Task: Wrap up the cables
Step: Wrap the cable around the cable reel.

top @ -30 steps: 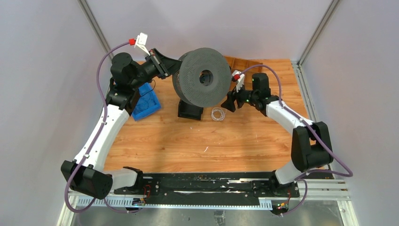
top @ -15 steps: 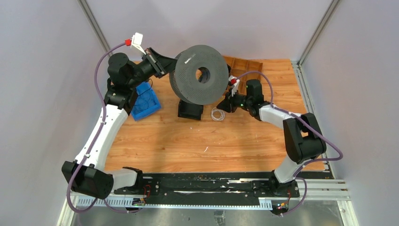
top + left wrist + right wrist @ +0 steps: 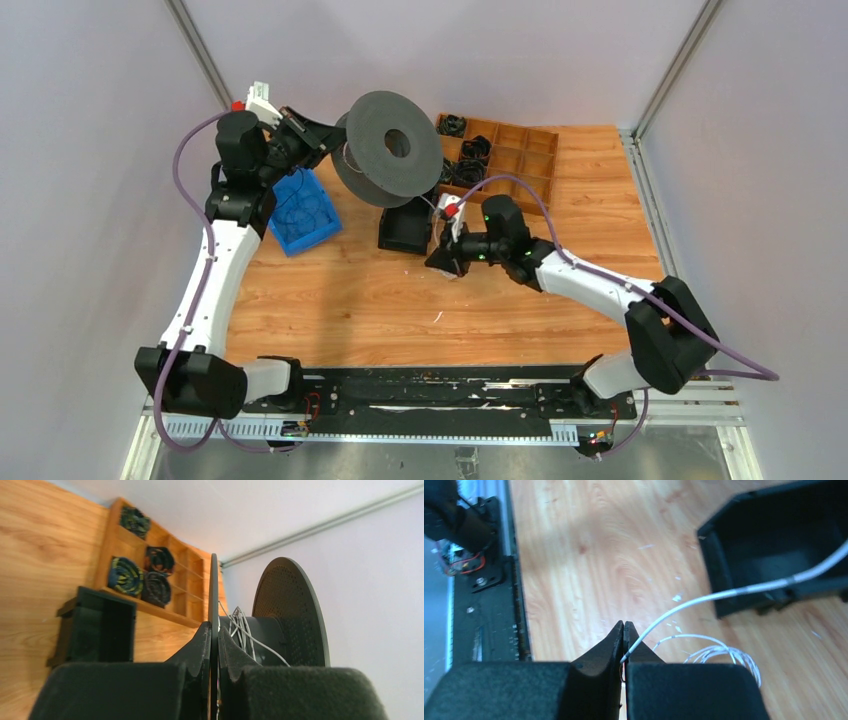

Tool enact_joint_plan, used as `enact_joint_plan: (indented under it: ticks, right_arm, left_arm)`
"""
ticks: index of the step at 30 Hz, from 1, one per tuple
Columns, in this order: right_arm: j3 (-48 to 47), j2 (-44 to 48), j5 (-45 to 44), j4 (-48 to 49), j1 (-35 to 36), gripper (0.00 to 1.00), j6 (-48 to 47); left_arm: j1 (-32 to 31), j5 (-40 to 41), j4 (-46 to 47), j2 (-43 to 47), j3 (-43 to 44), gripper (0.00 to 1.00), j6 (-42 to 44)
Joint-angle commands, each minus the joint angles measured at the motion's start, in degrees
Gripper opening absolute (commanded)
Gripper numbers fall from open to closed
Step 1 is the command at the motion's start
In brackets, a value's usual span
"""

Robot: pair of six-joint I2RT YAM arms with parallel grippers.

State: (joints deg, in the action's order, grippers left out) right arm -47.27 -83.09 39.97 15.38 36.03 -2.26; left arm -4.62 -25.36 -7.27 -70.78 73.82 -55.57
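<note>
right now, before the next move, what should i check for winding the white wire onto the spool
1. Right gripper pinched on the white wire: ok, the wire sits between shut fingers.
2. Left gripper clamped on the spool: ok, shut on the edge of one flange.
3. Wire turns seated on the spool core: ok, several strands show between the flanges.
4. Loose loops on the table free of knots: cannot tell.
5. Wire clear of the black stand: cannot tell; it runs across the stand's front edge in the right wrist view.
</note>
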Motion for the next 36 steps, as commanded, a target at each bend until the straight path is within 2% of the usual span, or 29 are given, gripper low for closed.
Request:
enact_joint_plan:
  ticks: [1,8,17,21,25,29,36]
  right_arm:
    - [-4.1,1.95,-3.8,-11.49,6.97,0.01,-4.72]
    - [-10.84,3.2,0.64,-27.05,15.78,0.01,-15.49]
    - [-27.57,3.95,8.35,-48.65,23.23,0.01,-24.5]
    - [-34.9,3.21,8.77,-55.45,26.59,0.01,-26.54]
    - [-41.22,1.63,8.3,-57.96,27.51,0.01,-25.69]
    - [-46.82,0.04,2.38,-59.54,27.51,0.01,-24.81]
    - [-55.4,-1.38,-13.5,-61.26,27.43,0.01,-25.67]
  left_arm:
    - [0.23,7.75,-6.59,-0.32,5.3,0.0,3.57]
    - [0.23,15.19,-11.04,-1.92,10.55,0.0,8.13]
    - [-0.29,23.55,-13.36,-1.84,14.63,0.0,17.31]
    - [-2.59,27.73,-13.5,-1.89,15.32,0.01,22.15]
    - [-7.97,32.53,-13.76,-1.91,15.47,0.0,28.05]
    - [-11.94,34.91,-13.47,-1.58,14.03,0.0,31.4]
    - [-19.91,38.46,-11.81,-0.76,11.17,0.0,38.99]
